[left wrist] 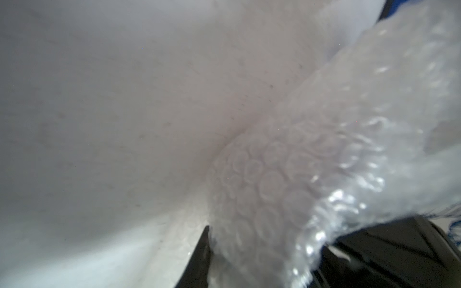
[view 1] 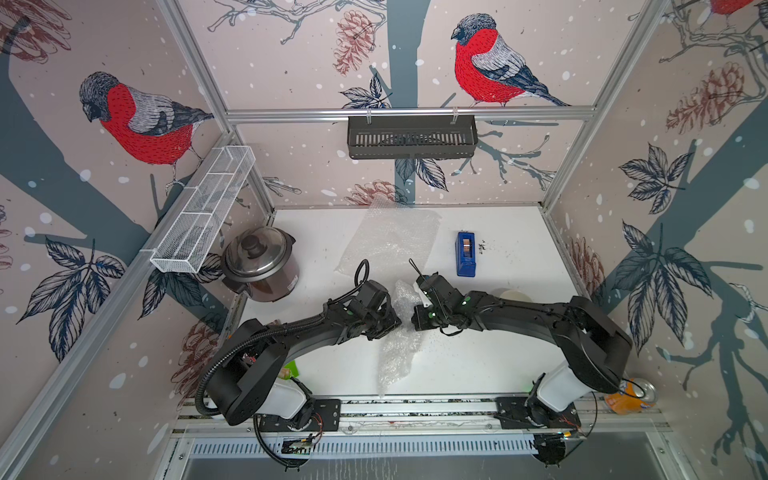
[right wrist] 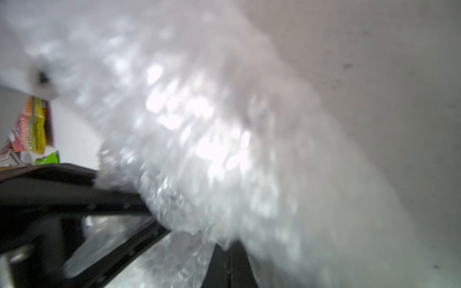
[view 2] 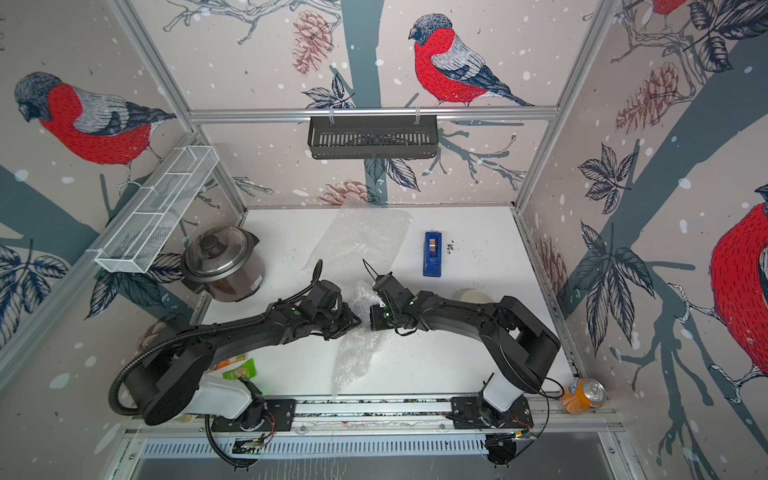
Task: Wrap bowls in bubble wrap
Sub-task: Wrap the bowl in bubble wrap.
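Note:
A crumpled sheet of bubble wrap [view 1: 401, 345] [view 2: 357, 353] stands bunched up mid-table between my two grippers. My left gripper [view 1: 397, 323] [left wrist: 230, 261] meets it from the left. One of its fingers [left wrist: 203, 251] lies against the wrap [left wrist: 287, 187] and the other is hidden. My right gripper [view 1: 415, 320] [right wrist: 229, 246] is shut, and the wrap [right wrist: 199, 124] spreads out from its tips. A second sheet [view 1: 390, 237] lies flat at the back. A cream-white bowl [view 1: 513, 294] [view 2: 473, 296] peeks out behind my right arm. The lilac bowl is hidden.
A steel lidded cooker [view 1: 259, 264] stands at the left edge of the table. A blue tape dispenser [view 1: 465, 253] sits back right. An orange can [view 2: 584, 395] lies by my right arm's base, and snack packets [view 2: 239, 368] by the left one.

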Robot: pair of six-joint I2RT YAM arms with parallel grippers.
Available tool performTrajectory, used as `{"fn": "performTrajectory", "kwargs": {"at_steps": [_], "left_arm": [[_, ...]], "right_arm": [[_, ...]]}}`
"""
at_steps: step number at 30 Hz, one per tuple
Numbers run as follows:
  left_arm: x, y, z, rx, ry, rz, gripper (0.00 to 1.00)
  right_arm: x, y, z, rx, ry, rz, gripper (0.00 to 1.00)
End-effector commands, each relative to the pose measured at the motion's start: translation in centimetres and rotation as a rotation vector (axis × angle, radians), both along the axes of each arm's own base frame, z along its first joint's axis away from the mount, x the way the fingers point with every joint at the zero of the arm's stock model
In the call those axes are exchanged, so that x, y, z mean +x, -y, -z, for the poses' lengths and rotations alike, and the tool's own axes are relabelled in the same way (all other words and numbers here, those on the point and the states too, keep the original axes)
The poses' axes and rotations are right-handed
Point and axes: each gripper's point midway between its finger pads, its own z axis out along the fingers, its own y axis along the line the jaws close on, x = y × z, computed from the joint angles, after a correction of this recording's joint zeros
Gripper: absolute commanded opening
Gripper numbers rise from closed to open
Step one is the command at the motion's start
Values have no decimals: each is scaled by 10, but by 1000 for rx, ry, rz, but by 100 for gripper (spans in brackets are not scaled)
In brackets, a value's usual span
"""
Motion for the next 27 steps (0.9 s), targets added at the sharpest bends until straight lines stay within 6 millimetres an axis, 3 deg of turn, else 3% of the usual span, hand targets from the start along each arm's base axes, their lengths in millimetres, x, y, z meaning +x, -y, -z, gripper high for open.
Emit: {"fn": "performTrajectory", "kwargs": {"at_steps": [1,5,11,15,21,27], "left_arm": [[8,7,-13,-48,35,12,36],[17,2,-32,-62,78,18,52],[46,-16,-64,-25,212,16,75],[59,-9,-53,-19,208,95,75],[63,2,-29,-18,174,152,71],[55,3,-7,-20,127,176,63]], "right_arm": [[-4,7,5,-64,-13,-54,0],[-4,1,3,-60,-15,-74,0],[-3,-4,0,-70,17,-117,0],[-2,-4,-2,-77,34,-144,0],[-4,-9,-5,-78,50,-180,0],[-5,-7,-1,-86,51,-185,0]]}}
